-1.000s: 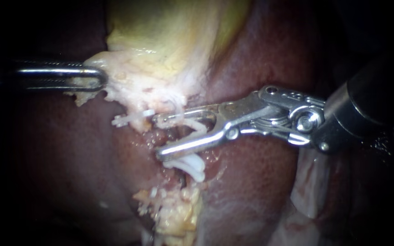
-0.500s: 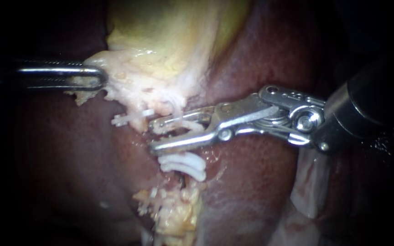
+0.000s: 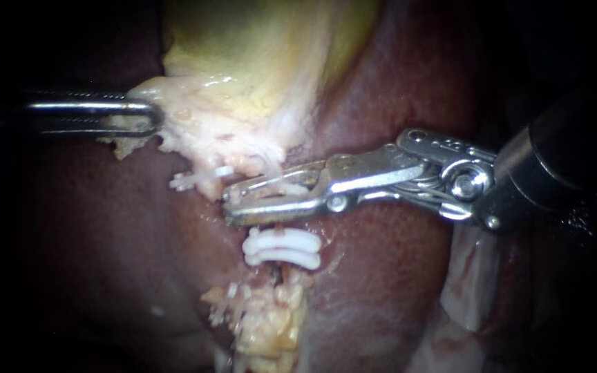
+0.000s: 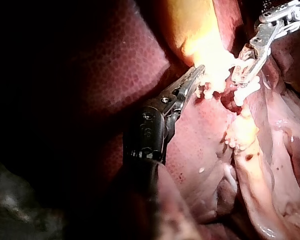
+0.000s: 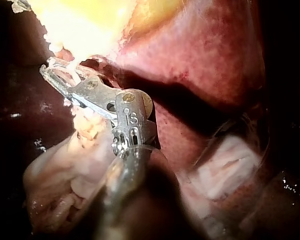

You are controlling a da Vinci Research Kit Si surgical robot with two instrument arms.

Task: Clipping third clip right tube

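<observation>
Jaws of the right instrument (image 3: 233,204) have closed. A second ago they gaped wide around the right tube, half a second ago they were halfway in, and now they lie almost together, clenched on the new clip (image 3: 278,188), of which only a white sliver shows between them. The new clip sits just on the gallbladder side of the pair of white clips (image 3: 281,249) already on the right tube (image 3: 278,227). It is close to the pair but not touching it, with a short reddish stretch of tube bare between. The pair itself has swung from tilted to nearly level as the squeeze came on. From where I stand the clip looks to be getting pressed home, but whether it has latched I cannot tell while the jaws cover it. A lone clip (image 3: 198,181) lies further from the pair, off towards the left instrument (image 3: 143,119). That instrument, well apart from the pair, has not moved and grips the pale edge of the gallbladder (image 3: 264,62), holding it taut. Liver (image 3: 105,249) lies to either side of the pair
</observation>
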